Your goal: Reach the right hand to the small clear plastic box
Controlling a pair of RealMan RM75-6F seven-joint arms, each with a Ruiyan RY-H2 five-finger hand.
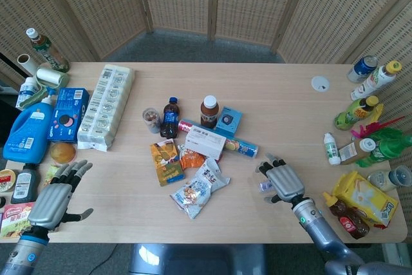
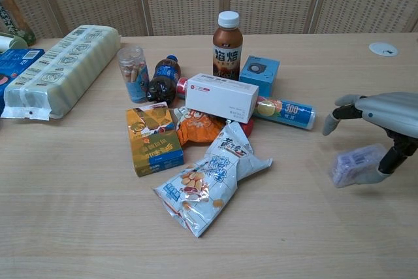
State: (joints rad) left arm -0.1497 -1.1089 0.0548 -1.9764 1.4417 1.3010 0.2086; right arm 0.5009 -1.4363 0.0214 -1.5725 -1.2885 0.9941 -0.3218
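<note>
The small clear plastic box (image 2: 354,164) lies flat on the wooden table (image 1: 257,88), right of the central pile. My right hand (image 2: 382,112) hovers palm-down just over it with fingers spread, and its thumb hangs down against the box's right end. From the head view my right hand (image 1: 280,181) covers most of the box, and only its left end (image 1: 262,187) peeks out. My left hand (image 1: 54,200) is open above the table's front left corner, holding nothing.
A pile of snack bags (image 1: 193,191), a white carton (image 1: 205,141), bottles and a blue roll (image 2: 285,112) lies left of the box. Bottles (image 1: 360,111) and a yellow bag (image 1: 367,199) crowd the right edge. Detergent (image 1: 27,130) and packs fill the left.
</note>
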